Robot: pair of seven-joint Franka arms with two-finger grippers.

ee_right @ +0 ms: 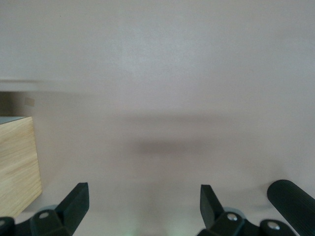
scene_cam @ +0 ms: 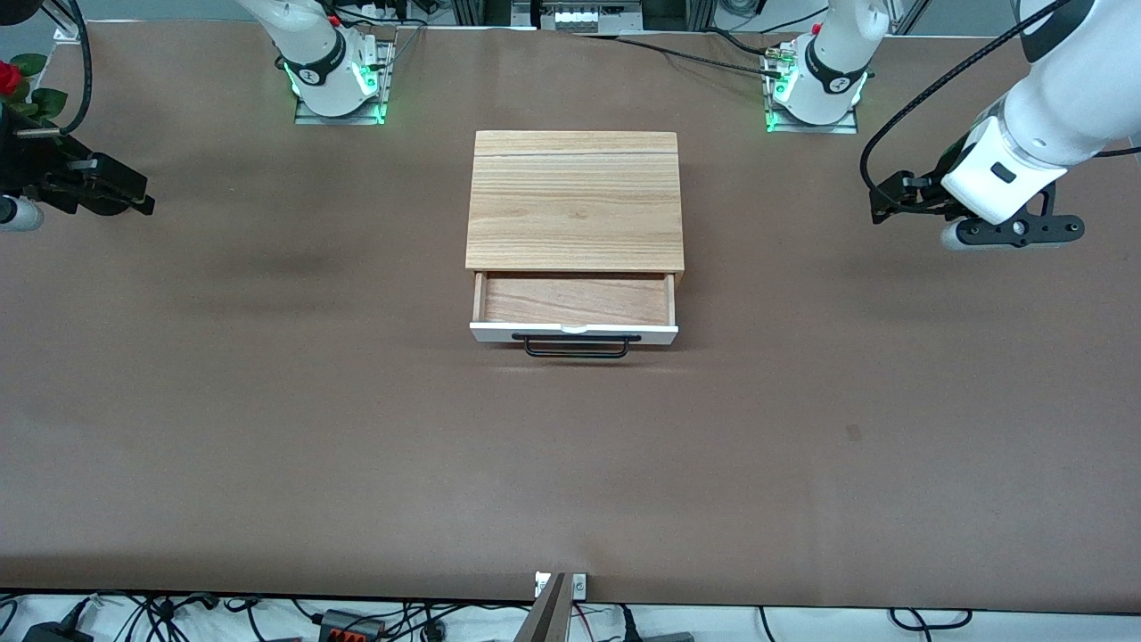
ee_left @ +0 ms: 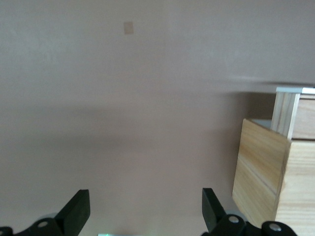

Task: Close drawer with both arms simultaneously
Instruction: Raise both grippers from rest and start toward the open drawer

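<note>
The light-oak cabinet [scene_cam: 575, 201] stands mid-table. Its drawer [scene_cam: 578, 301] is pulled out toward the front camera, showing a reddish-brown interior, a white front panel [scene_cam: 499, 333] and a black bar handle [scene_cam: 578, 348]. My left gripper [scene_cam: 881, 203] is open and empty over bare table toward the left arm's end, well apart from the cabinet. In the left wrist view its fingers are spread [ee_left: 145, 206], with the cabinet's side [ee_left: 266, 182] and the drawer's side [ee_left: 285, 113] beside them. My right gripper [scene_cam: 143, 201] is open and empty [ee_right: 142, 201] over the table toward the right arm's end, and the cabinet's corner [ee_right: 17, 167] shows.
The brown table [scene_cam: 267, 428] spreads wide around the cabinet. The green-lit bases [scene_cam: 339, 85] [scene_cam: 816, 89] stand along the top edge. A red flower [scene_cam: 9, 76] sits at the right arm's end. Cables lie along the table's near edge [scene_cam: 357, 620].
</note>
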